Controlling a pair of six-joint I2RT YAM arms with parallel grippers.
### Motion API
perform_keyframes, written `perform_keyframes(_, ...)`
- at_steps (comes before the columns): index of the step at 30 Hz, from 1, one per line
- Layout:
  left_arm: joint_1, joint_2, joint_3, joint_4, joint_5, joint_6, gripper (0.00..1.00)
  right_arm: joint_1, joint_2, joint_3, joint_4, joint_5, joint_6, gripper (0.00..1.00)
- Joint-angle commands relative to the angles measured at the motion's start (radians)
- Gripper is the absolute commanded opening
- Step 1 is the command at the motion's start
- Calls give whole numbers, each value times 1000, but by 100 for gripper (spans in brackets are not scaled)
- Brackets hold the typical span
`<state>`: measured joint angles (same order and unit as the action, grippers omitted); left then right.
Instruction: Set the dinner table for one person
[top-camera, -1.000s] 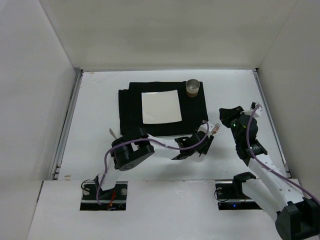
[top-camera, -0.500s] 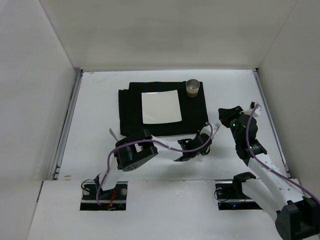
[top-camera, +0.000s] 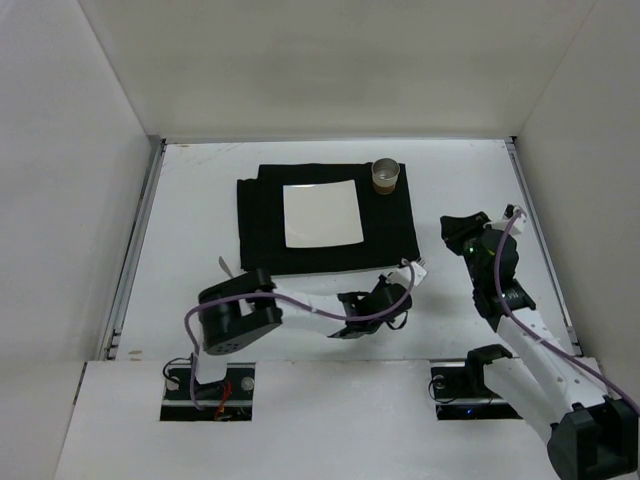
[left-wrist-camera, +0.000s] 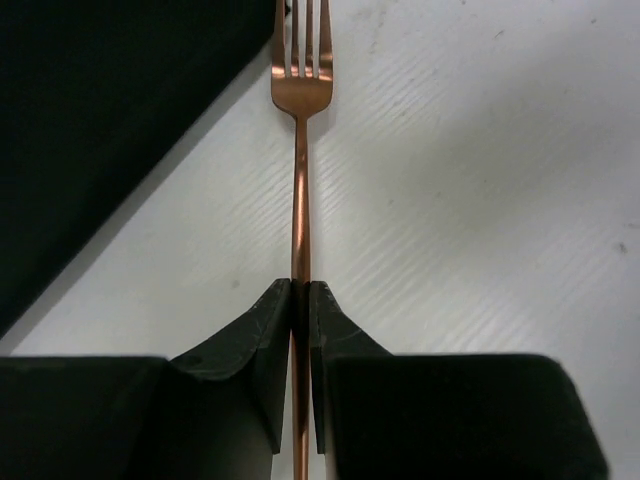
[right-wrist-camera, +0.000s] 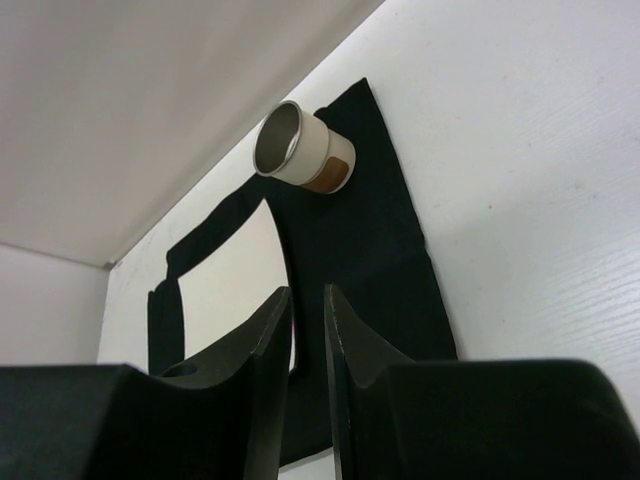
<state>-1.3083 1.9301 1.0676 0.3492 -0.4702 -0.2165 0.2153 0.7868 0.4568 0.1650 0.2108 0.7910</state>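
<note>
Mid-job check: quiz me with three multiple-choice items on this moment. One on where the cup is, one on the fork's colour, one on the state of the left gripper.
1. Where does the cup stand on the black mat?
A. far right corner
B. near left corner
C. the middle

2. What colour is the fork?
A. silver
B. copper
C. black

3. What is the left gripper doing?
A. open above the fork
B. shut on nothing
C. shut on the fork's handle

Answers:
1 A: the top view shows the cup at the mat's far right corner.
2 B: the left wrist view shows a reddish metallic shine along the whole fork.
3 C: the left wrist view shows both fingers pressed against the handle, tines pointing away.
</note>
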Motion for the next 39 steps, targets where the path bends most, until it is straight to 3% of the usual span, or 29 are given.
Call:
perform_keyframes(1, 5, -207, -82, -19, -71, -30, 5, -8, -3, -4, 47, 4, 11, 25)
perform_keyframes(8, 63, -445, -273, -88, -248, -87, 5, -41, -90, -32, 36, 38, 24, 26)
perform_keyframes(11, 174, -546, -327, -116, -255, -135, 5, -41, -69, -30, 39, 26, 27, 27)
perform_keyframes(15, 417, -605, -353, -79, -190, -126, 5, -31, -17, -17, 56, 21, 22, 27)
perform_keyframes(19, 614, -567, -328, 8, -79, -113, 6, 0, 66, -7, 90, 3, 27, 27)
perform_keyframes(23, 706, -468, -275, -2, -56, -80, 6, 37, 121, 9, 96, 10, 17, 27)
perform_keyframes(39, 789, -246, -224, 11, -44, -52, 7, 68, 158, 29, 96, 7, -4, 27)
